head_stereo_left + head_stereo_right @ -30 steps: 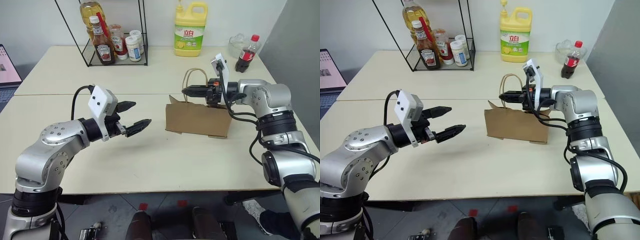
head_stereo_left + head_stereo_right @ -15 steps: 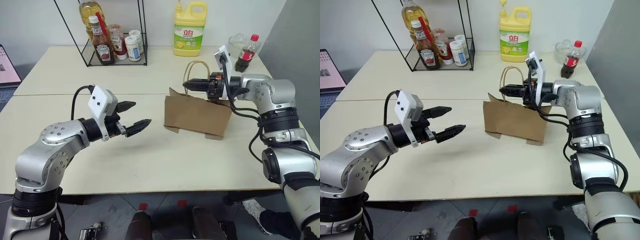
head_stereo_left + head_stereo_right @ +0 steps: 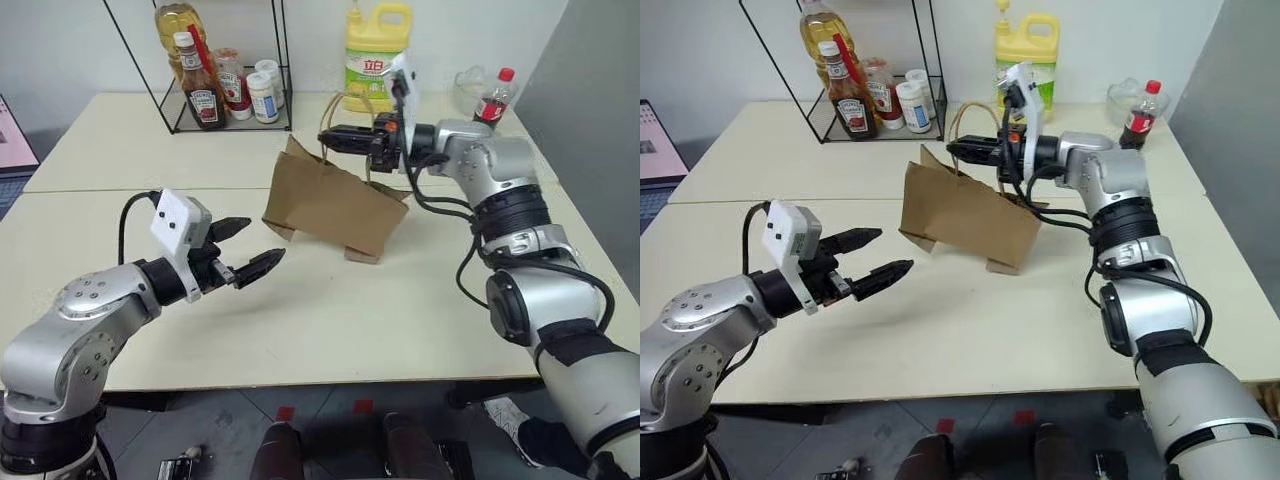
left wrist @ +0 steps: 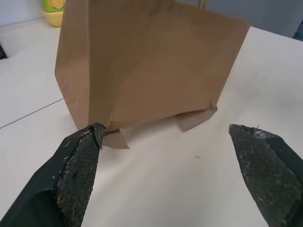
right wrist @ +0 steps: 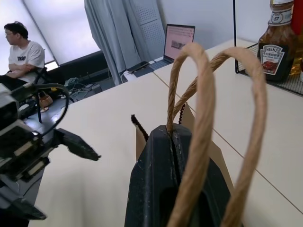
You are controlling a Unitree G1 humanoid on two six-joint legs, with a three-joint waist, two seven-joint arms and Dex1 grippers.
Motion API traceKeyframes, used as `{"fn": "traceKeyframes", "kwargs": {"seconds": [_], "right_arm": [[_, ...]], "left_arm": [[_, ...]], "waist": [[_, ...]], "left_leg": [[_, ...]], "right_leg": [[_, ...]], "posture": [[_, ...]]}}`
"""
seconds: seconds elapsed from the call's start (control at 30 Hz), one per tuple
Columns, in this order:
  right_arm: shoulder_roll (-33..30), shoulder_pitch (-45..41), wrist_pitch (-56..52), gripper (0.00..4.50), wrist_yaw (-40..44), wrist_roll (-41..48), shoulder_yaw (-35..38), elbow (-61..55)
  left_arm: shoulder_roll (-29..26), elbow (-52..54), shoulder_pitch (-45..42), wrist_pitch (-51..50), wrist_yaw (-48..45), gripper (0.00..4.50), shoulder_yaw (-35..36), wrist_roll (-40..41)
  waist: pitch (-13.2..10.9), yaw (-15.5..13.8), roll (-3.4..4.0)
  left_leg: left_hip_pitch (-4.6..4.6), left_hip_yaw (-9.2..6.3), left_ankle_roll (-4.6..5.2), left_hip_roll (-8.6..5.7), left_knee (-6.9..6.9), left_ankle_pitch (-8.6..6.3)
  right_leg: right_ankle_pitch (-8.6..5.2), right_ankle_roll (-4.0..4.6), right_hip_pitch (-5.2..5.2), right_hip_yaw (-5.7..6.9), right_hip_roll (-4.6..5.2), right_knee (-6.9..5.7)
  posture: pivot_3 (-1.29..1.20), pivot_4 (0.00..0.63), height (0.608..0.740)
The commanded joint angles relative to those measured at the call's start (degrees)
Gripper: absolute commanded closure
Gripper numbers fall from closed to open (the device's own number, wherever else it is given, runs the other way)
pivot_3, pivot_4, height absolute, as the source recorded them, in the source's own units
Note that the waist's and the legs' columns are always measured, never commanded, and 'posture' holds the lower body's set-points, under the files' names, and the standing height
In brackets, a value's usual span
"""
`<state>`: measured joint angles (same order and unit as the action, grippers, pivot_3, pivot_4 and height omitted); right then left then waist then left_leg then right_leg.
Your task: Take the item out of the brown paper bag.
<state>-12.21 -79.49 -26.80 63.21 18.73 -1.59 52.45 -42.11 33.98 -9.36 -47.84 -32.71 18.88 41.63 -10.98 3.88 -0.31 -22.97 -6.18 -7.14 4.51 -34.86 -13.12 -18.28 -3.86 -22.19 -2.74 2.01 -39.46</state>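
The right gripper (image 3: 335, 134), fingers closed inside its handles, holds the brown paper bag (image 3: 330, 205) tilted, facing the wide-open left gripper (image 3: 245, 248) nearby.

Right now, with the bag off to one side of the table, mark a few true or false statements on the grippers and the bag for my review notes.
1. The right gripper is shut on the brown paper bag at its top edge, by the handles. True.
2. The left gripper is closed on the bag's corner. False: it is open and apart from the bag.
3. The bag lies flat on the table. False: it hangs tilted from the right gripper.
4. A yellow detergent jug stands behind the bag. True.
5. The snack packet lies on the table. False: none is visible.
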Motion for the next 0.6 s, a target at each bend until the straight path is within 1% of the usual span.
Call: {"fn": "traceKeyframes", "kwargs": {"seconds": [0.03,0.1,0.2,0.3,0.47,0.5,0.6], "right_arm": [[2.5,-5.9,8.4,4.48,1.6,-1.5,1.0,5.1],[3.9,-7.1,11.3,4.48,2.3,-2.8,0.9,8.3],[6.1,-6.8,16.2,4.48,3.6,-6.2,-1.0,11.8],[7.8,-6.1,18.3,4.48,4.0,-8.0,-1.3,13.7],[8.9,-6.5,19.9,4.48,0.0,-9.8,-0.4,15.5],[9.0,-6.5,20.3,4.3,-0.9,-10.1,-0.3,15.7],[9.2,-6.6,20.7,4.3,-2.7,-10.4,0.4,15.9]], "left_arm": [[0.8,4.7,3.2,-0.8,2.8,0.0,3.8,2.0],[1.3,6.4,5.2,-1.1,4.2,0.0,4.8,2.6],[2.2,9.0,8.4,-1.4,6.5,0.0,6.4,3.6],[2.9,11.1,11.0,-1.6,8.4,0.0,7.5,4.7],[2.9,11.6,12.3,-1.1,9.8,0.0,7.7,5.4],[2.9,11.5,12.2,-1.0,10.1,0.0,7.4,5.5],[3.0,11.1,11.5,-0.7,10.6,0.0,6.3,5.7]], "waist": [[0.0,0.1,0.0],[0.0,0.1,-0.01],[0.0,0.0,-0.02],[0.0,0.0,-0.03],[0.0,-0.6,-0.05],[0.0,-0.6,-0.05],[0.0,-0.6,-0.05]], "left_leg": [[0.0,0.0,-0.02,0.0,0.0,0.01],[-0.01,-0.01,-0.02,0.0,0.01,0.01],[0.01,-0.01,-0.03,0.0,0.01,0.01],[0.01,-0.01,-0.03,0.01,0.01,0.01],[0.01,-0.01,-0.01,0.01,-0.01,0.01],[0.02,-0.01,-0.01,0.01,-0.02,0.01],[0.02,-0.01,0.0,0.01,-0.02,0.0]], "right_leg": [[0.0,0.0,-0.01,0.0,0.0,-0.01],[0.0,0.0,-0.02,0.01,0.0,-0.01],[0.0,0.0,-0.01,0.01,0.0,-0.02],[0.0,0.0,-0.01,0.01,0.0,-0.04],[0.0,0.0,0.0,0.01,0.0,-0.06],[0.0,0.0,0.01,0.01,0.0,-0.06],[0.0,0.0,0.01,0.01,0.0,-0.07]], "posture": [[0.0,0.15,0.74],[0.0,0.15,0.74],[0.0,0.15,0.74],[0.0,0.15,0.74],[0.0,0.15,0.74],[0.0,0.15,0.74],[0.0,0.15,0.74]]}}
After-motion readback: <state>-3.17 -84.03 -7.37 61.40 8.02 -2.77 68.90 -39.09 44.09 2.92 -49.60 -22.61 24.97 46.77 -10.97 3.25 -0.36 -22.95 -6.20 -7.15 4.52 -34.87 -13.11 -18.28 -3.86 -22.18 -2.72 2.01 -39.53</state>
